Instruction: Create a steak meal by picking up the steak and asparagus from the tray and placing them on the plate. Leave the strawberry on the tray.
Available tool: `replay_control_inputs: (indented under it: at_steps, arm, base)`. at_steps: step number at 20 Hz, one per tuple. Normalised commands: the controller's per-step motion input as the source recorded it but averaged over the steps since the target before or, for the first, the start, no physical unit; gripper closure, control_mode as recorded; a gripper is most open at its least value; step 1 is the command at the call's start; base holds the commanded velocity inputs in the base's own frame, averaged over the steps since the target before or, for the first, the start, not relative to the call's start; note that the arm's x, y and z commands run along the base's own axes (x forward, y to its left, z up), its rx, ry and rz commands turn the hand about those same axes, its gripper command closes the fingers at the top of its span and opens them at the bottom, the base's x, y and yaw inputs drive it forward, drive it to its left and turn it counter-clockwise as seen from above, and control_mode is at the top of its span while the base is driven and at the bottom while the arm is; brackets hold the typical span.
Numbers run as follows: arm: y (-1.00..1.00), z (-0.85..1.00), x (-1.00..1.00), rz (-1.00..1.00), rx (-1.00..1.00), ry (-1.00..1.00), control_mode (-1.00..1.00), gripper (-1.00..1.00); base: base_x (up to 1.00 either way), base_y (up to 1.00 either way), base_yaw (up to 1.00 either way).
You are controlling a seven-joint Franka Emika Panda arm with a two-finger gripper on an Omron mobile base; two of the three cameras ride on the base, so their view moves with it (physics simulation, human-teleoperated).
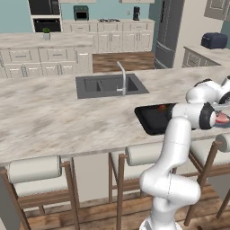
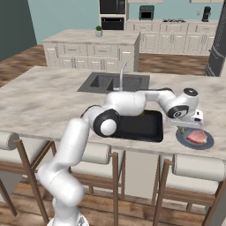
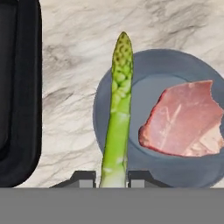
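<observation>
Your jaws are clamped on the asparagus, held above the plate rim. Shift inward beside the steak, lower it, then let go.

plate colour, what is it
Grey-blue plate with a darker rim, clearest in the hand view.

tray — cut by left edge; asparagus base — hidden between tool fingers

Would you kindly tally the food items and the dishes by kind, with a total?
Steak: 1, on the plate
Asparagus: 1, held in the gripper
Strawberry: 1, on the tray
Plate: 1
Tray: 1
Total: 5
</observation>
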Motion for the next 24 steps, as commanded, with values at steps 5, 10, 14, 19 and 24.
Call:
replay_control_inputs:
  at_steps: [5,10,14,19,24]
  arm:
    - [-0.15,-0.29,0.19,0.1,0.0,0.02,-1.0,1.0]
    - [-0.18,-0.33,0.2,0.1,0.0,0.04,-1.0,1.0]
    - [-0.11,-0.33,0.21,0.09,0.0,0.03,-1.0,1.0]
    - [0.0,-0.2,0.28,0.07,0.0,0.02,-1.0,1.0]
    - [-0.08,-0.14,0.24,0.05,0.0,0.02,-1.0,1.0]
  base:
    - [0.0,0.0,0.0]
    - [0.0,0.0,0.0]
    - [0.0,0.0,0.0]
    - [0.0,0.0,0.0]
    - [0.0,0.0,0.0]
